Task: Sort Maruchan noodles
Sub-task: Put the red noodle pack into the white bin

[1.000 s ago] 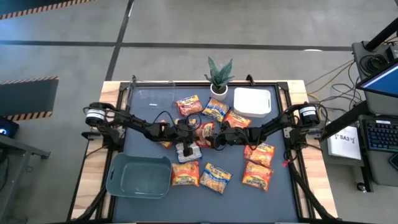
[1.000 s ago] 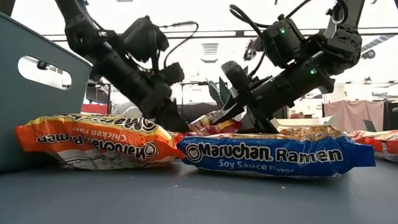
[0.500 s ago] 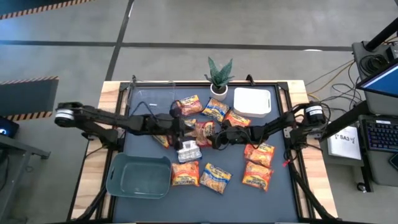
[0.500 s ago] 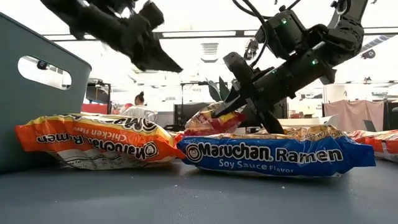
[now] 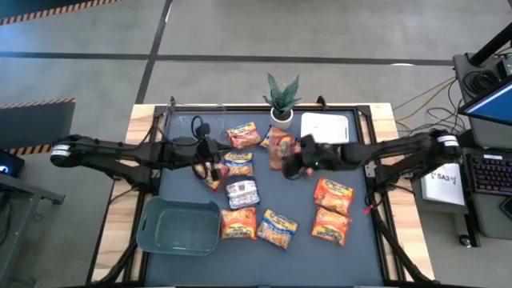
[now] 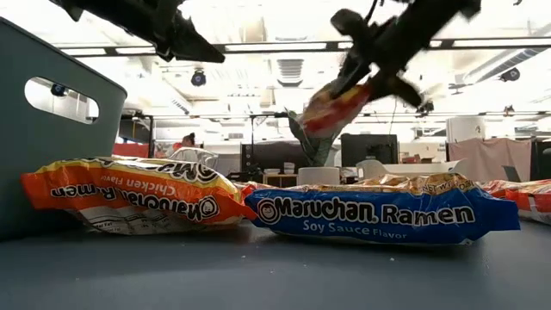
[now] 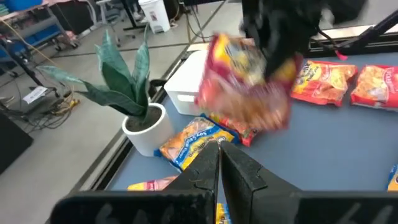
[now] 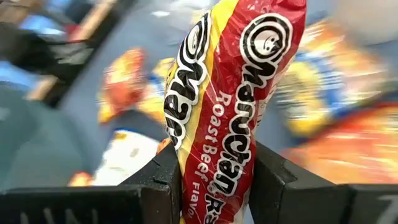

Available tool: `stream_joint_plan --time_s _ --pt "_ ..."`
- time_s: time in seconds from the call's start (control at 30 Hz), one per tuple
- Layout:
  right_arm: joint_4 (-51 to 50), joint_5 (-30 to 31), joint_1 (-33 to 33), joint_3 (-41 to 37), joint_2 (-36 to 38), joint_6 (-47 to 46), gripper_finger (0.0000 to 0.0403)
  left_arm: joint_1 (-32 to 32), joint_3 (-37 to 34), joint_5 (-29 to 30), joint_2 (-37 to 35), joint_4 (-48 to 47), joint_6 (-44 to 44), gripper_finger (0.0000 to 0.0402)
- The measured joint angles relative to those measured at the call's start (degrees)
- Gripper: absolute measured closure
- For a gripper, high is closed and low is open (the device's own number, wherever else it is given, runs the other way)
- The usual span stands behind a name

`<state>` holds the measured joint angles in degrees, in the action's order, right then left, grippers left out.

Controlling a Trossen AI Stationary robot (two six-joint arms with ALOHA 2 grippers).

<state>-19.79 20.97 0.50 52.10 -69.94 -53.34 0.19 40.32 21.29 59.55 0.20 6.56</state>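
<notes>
Two arms reach in over your table, and from above you can see the right gripper (image 5: pixel 290 166) lifted over the far middle of the dark mat, clamped on a red Roast Beef packet (image 5: pixel 280 150) that hangs just in front of the potted plant (image 5: pixel 281 98) and beside the white box (image 5: pixel 326 129). Your left gripper (image 5: pixel 210 152) sits left of centre with its fingers pressed together, carrying nothing. Other ramen packets lie scattered: a silvery one (image 5: pixel 242 193) mid-table, orange ones (image 5: pixel 238 223) near the front edge, two more (image 5: pixel 333 195) to the right, and the teal bin (image 5: pixel 178 226) at the front left. At table height, the red packet (image 6: pixel 334 105) dangles in the air from the right gripper (image 6: pixel 372 65), well above an orange Chicken Flavor packet (image 6: pixel 129 194) and a blue Soy Sauce packet (image 6: pixel 379 212) lying flat, touching end to end (the bin's wall (image 6: pixel 43 129) fills the left side). Looking through the left wrist camera, you see its own fingers (image 7: pixel 239 168) shut tight, with the held packet (image 7: pixel 245 81) raised beyond them near the plant (image 7: pixel 127 87). From the right wrist camera, the red packet (image 8: pixel 227 93) stands upright, pinched between both fingers (image 8: pixel 158 186).
</notes>
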Motion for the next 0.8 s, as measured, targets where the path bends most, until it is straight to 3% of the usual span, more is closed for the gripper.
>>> stream_joint_plan --time_s 0.17,0.37,0.57,0.8 --pt "-30.6 1.8 5.1 13.5 1.2 -1.9 0.0291 0.0 0.0 0.0 -0.4 -1.7 -0.5 0.0402" --pt "-49.7 0.6 15.0 22.4 -1.3 1.9 0.0291 0.0 0.0 0.0 0.0 -1.8 -0.6 0.0402" --pt "-53.0 -5.0 27.0 22.2 -3.3 9.1 0.0291 0.0 0.0 -0.1 0.0 -2.6 -0.6 0.0402" --pt "-52.7 -6.5 36.9 19.7 -6.9 15.7 0.0291 0.0 0.0 0.7 0.0 -3.5 -0.6 0.0402"
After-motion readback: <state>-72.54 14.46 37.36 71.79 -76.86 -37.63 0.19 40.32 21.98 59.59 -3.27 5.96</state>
